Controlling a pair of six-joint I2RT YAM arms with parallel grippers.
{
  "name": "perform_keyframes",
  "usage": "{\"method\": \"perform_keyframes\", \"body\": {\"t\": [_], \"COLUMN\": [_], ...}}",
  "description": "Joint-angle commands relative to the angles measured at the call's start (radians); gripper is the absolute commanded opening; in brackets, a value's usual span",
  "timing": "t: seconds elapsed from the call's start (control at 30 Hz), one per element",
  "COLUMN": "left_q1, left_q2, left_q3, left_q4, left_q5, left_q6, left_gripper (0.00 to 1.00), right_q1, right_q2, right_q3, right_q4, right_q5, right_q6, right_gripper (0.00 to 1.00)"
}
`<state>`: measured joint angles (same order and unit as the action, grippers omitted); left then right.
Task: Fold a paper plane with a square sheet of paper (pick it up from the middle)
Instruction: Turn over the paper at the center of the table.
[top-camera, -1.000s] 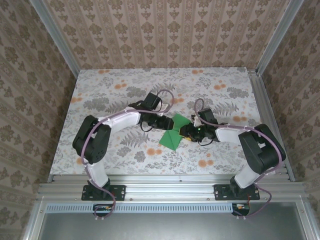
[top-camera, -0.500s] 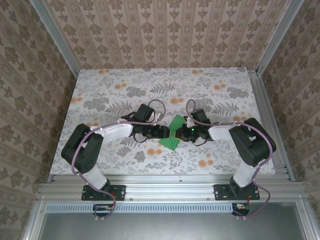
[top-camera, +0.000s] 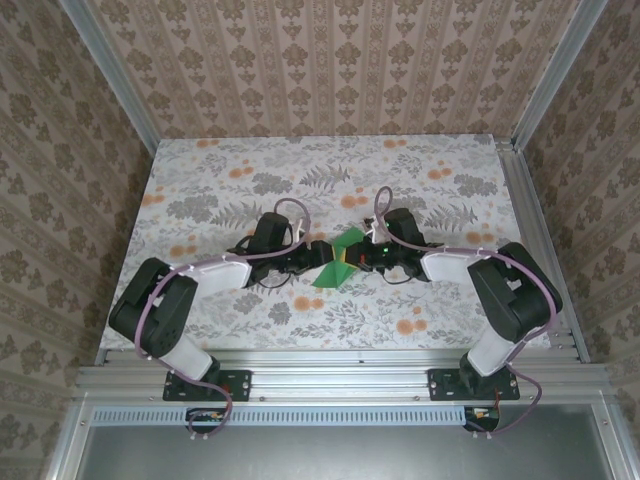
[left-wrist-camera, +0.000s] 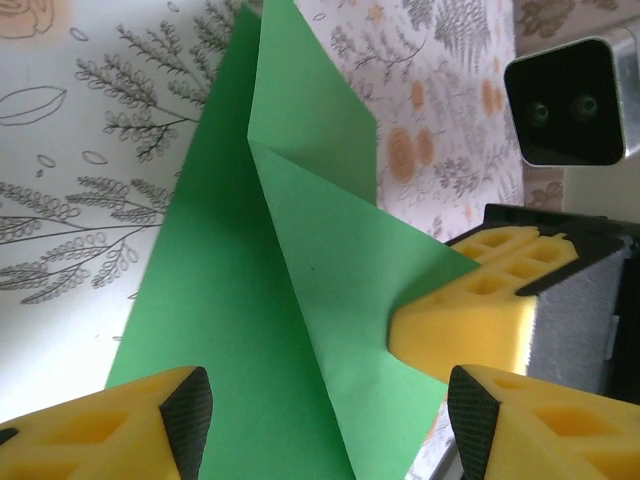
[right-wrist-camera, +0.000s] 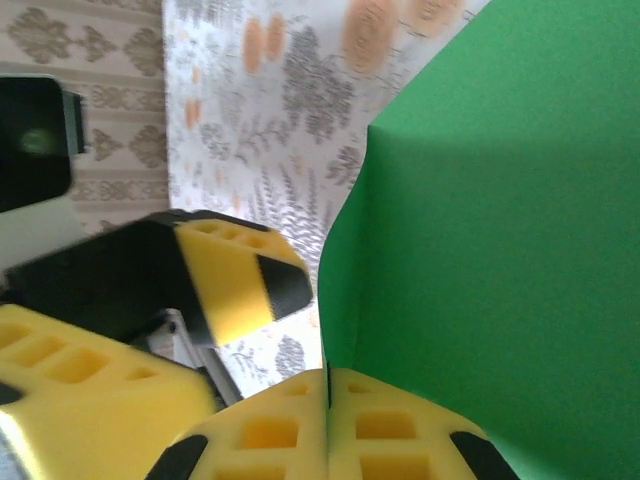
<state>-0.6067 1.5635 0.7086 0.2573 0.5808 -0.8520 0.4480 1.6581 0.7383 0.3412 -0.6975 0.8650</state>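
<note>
The square sheet of paper (top-camera: 333, 270) is bright green and folded into a narrow creased shape with a pointed top, at the table's middle between the two arms. In the left wrist view the paper (left-wrist-camera: 300, 300) shows a diagonal crease and overlapping flaps. My right gripper (top-camera: 357, 258) is shut on the paper's right corner; its yellow fingers (left-wrist-camera: 470, 310) pinch that corner. In the right wrist view the paper (right-wrist-camera: 500, 250) rises out of the shut right gripper (right-wrist-camera: 328, 395). My left gripper (left-wrist-camera: 330, 425) is open, its pads either side of the paper's near part. Both left fingers show beside the sheet.
The floral tabletop (top-camera: 230, 190) stretches behind and to both sides of the arms. Patterned walls (top-camera: 60, 150) close in three sides, and an aluminium rail (top-camera: 330, 380) runs along the near edge. The right wrist's camera housing (left-wrist-camera: 570, 100) hangs close above the paper.
The right gripper has shut on the paper's corner. The left gripper has opened wider and come in around the sheet. The paper now looks narrower and partly raised.
</note>
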Motion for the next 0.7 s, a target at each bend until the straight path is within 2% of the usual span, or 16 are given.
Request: {"method": "perform_keyframes", "body": {"t": [0.0, 0.33, 0.43, 0.53, 0.67], "left_q1": [0.007, 0.021, 0.019, 0.018, 0.018], "left_q2": [-0.036, 0.016, 0.037, 0.049, 0.044], "left_q3": [-0.012, -0.028, -0.023, -0.020, -0.014], "left_q4": [0.102, 0.314, 0.380, 0.417, 0.390], "left_q5": [0.022, 0.056, 0.056, 0.101, 0.113], "left_q6": [-0.083, -0.222, -0.260, -0.283, -0.269], "left_gripper": [0.67, 0.59, 0.52, 0.47, 0.40], "right_q1": [0.001, -0.002, -0.003, -0.004, -0.008], "right_q2": [-0.050, -0.078, -0.078, -0.080, -0.081], "right_q3": [-0.005, -0.032, -0.043, -0.048, -0.054], "right_q4": [0.054, 0.156, 0.200, 0.213, 0.221], "right_q5": [-0.047, -0.087, -0.094, -0.095, -0.095], "right_q6": [0.021, 0.081, 0.104, 0.111, 0.116], "right_gripper": [0.00, 0.00, 0.00, 0.00, 0.00]}}
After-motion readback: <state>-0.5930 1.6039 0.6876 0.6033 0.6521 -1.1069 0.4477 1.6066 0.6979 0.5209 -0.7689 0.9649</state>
